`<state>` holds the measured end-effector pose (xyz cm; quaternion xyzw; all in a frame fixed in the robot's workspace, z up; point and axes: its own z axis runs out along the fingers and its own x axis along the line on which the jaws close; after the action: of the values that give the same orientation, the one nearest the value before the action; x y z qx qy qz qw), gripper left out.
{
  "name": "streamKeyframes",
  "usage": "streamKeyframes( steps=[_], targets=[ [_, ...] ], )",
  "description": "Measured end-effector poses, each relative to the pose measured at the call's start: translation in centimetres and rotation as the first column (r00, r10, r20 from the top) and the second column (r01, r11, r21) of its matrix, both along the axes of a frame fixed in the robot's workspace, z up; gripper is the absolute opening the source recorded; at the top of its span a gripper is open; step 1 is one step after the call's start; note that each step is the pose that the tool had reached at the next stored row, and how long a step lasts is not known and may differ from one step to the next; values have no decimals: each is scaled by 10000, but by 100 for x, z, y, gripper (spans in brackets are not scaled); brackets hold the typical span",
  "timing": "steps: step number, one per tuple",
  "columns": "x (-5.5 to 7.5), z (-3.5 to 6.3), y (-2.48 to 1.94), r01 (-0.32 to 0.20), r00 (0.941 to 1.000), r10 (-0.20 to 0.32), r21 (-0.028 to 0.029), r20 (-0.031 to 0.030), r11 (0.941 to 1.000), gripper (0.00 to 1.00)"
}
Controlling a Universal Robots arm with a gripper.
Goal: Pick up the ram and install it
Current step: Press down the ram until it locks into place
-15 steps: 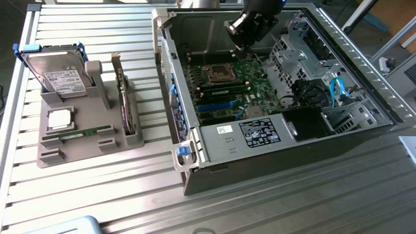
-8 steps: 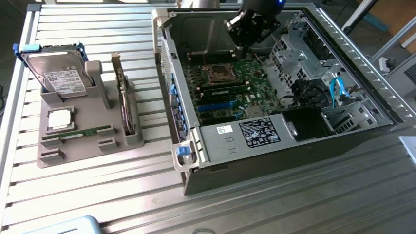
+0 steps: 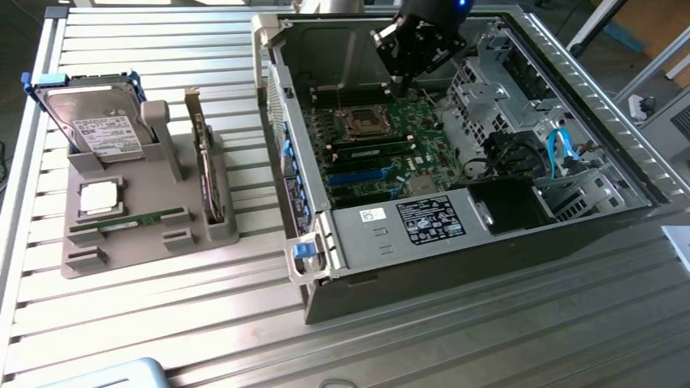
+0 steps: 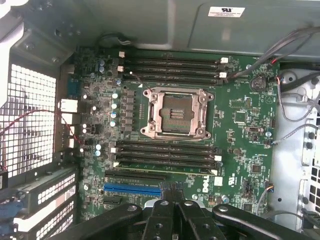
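**Gripper shut and empty over the board, ram in the tray**

In the exterior view the gripper (image 3: 401,81) hangs inside the open case (image 3: 603,206), low over the far end of the motherboard (image 3: 372,153) and just beyond the CPU socket (image 3: 361,121). In the wrist view its fingers (image 4: 164,220) press together with nothing between them, so the tool is fully closed and carries nothing. Below them lies the motherboard (image 4: 240,125), with the bare socket (image 4: 175,112) in the middle and rows of dark memory slots on both sides of it.

The ram (image 3: 129,220) lies flat in a groove of the grey tray (image 3: 129,250), outside the case and well apart from the gripper, on the exterior view's left. On the same tray sit a hard drive (image 3: 99,129) standing at the far end, a square silver chip (image 3: 99,196) just beyond the ram, and an upright card (image 3: 205,174) along the edge nearest the case.

A second green stick (image 3: 374,150) sits in one of the slots on the near side of the socket. The wrist view shows it as a thin pale edge (image 4: 165,170) running the length of a slot, close to the fingertips. A blue slot (image 4: 132,190) lies just beside it. Tray and case both rest on a ribbed metal table (image 3: 431,339)
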<state>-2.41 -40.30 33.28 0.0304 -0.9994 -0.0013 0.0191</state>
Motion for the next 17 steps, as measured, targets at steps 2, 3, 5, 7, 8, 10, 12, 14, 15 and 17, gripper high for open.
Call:
streamKeyframes(
  steps=[2,3,5,7,8,10,12,14,15,17],
  targets=[
    [0,0,0,0,10000,0,0,0,10000,11],
    [0,0,0,0,10000,0,-1,0,10000,11],
    [0,0,0,-1,10000,1,0,0,10000,11],
    [0,0,0,-2,10000,2,0,1,10000,11],
    [0,1,0,-2,10000,2,0,1,10000,11],
    [-1,11,-1,-1,10000,1,-3,0,10000,11],
    [-1,41,0,-1,10000,1,-2,1,10000,11],
    [-1,67,0,-1,10000,1,-9,1,10000,11],
    [-1,75,0,-1,10000,1,-12,1,10000,11],
    [-1,97,0,-1,10000,1,-14,1,10000,11]
  ],
)
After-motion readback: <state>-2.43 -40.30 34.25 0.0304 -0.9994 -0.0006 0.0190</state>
